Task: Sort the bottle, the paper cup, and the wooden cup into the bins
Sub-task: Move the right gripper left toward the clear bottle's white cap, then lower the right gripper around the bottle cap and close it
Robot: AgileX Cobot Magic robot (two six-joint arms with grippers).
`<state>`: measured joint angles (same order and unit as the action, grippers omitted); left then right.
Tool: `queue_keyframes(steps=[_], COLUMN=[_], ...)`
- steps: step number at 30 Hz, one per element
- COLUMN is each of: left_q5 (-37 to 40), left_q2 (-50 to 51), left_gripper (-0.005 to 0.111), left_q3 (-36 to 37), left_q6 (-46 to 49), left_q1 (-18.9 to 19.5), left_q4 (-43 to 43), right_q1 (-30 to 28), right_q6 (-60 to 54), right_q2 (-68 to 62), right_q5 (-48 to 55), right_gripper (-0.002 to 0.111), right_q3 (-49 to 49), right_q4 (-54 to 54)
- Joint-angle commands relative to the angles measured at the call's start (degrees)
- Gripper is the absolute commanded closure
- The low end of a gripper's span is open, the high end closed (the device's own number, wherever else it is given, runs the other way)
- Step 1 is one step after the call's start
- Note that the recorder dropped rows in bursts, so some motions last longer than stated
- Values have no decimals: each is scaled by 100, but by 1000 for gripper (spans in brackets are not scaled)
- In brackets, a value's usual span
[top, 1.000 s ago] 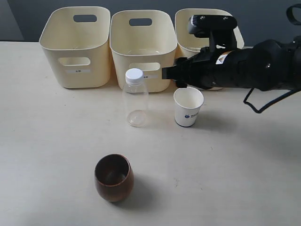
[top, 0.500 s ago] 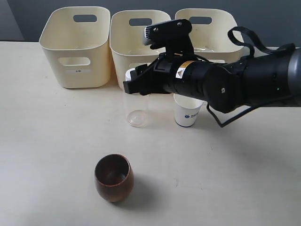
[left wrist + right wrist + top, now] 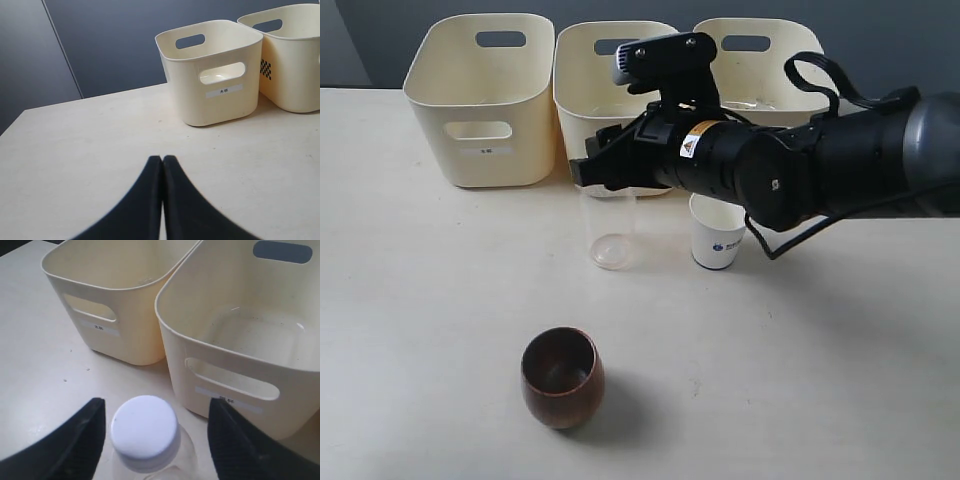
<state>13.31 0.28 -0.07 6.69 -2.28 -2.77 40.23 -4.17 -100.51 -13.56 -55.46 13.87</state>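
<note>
The clear bottle (image 3: 608, 232) stands upright in front of the middle one of the three cream bins (image 3: 582, 72). My right gripper (image 3: 595, 172) reaches across to it and hides its top in the exterior view. In the right wrist view the gripper (image 3: 156, 406) is open, with one finger on each side of the white cap (image 3: 145, 432) and a gap on both sides. The white paper cup (image 3: 717, 242) stands just right of the bottle, partly under the right arm. Nearer the front, the dark wooden cup (image 3: 561, 377) stands alone. My left gripper (image 3: 162, 160) is shut and holds nothing, well above the table.
The left bin (image 3: 440, 110) and right bin (image 3: 790, 55) flank the middle one at the back of the table. The left wrist view shows a labelled bin (image 3: 210, 75) and part of a second (image 3: 295, 55). The right wrist view shows two bins (image 3: 125, 340) (image 3: 172, 345) beyond the cap.
My right arm has swung left from above the paper cup to the bottle. Its open fingers now straddle the cap. The bottle and both cups have not moved.
</note>
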Motion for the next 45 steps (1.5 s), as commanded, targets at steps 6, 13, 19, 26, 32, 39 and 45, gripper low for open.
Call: queue_keyframes(steps=[6, 13, 19, 26, 32, 39, 45], left_q5=[-5, -5, -5, -5, -5, -5, -5], left_q2=[-28, -28, -28, -28, -28, -28, -28], left_gripper=[107, 107, 107, 107, 107, 107, 107], left_q3=[7, 7, 7, 7, 7, 7, 7], left_q6=[-11, -11, -11, -11, -11, -11, -11], left_q1=[-18, -18, -18, -18, -18, -18, -18], left_q4=[17, 17, 17, 17, 17, 17, 17], right_q1=[270, 270, 270, 270, 270, 270, 270], right_q6=[25, 14, 14, 14, 14, -34, -237], right_q2=[-12, -12, -27, -270, -368, -368, -368], right_q5=[-256, -255, -163, -261, -333, -635, -661], right_gripper=[50, 50, 50, 50, 50, 50, 50], right_q3=[-33, -33, -33, -33, -33, -33, -33], right_q4=[-164, -164, -164, -164, -164, -164, -164])
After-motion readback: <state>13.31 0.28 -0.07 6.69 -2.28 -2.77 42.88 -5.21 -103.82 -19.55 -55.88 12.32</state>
